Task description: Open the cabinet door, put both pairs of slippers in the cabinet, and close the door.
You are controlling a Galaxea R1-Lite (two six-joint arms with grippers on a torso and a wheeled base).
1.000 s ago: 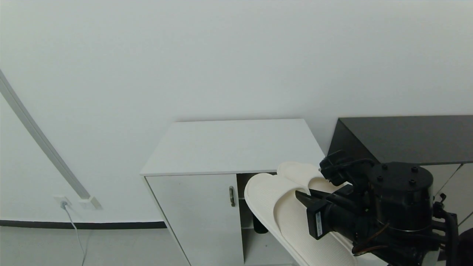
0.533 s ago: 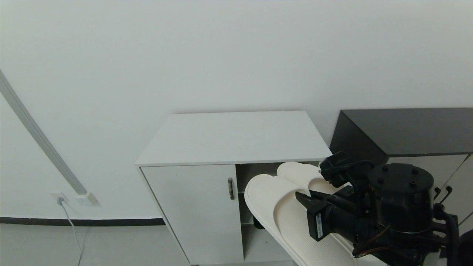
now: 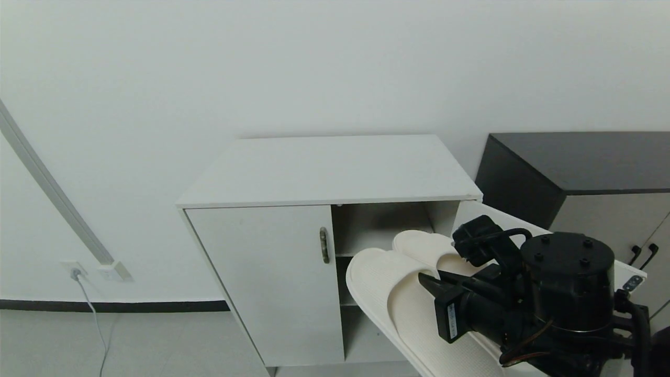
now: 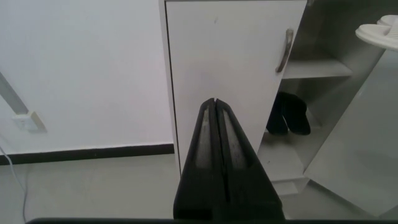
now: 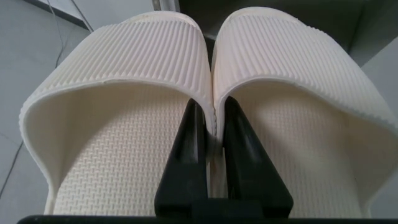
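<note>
View has shifted (camera, not objects): white two-door cabinet [image 3: 324, 167] now higher, mid-frame, right door open. My right gripper [image 3: 425, 278], lower right, pinches the cream ribbed slipper pair [image 3: 382, 283]; my left gripper [image 4: 214, 102] is pressed together.

Right arm [image 3: 568, 293]: matte black throughout. The wrist joint is a squat round drum whose flat cap carries four small screws [image 3: 538, 253]. In front sits a boxy black block bearing a narrow white printed label [image 3: 451, 318]. A thin brownish wire [image 3: 523, 352] loops beneath, and a thick black cable [image 3: 637, 319] runs at the side. Right gripper [image 5: 211, 118]: two black tapered wedge fingers. Left gripper [image 4: 214, 109]: the same black wedges, with grey pads [image 4: 202, 146].
</note>
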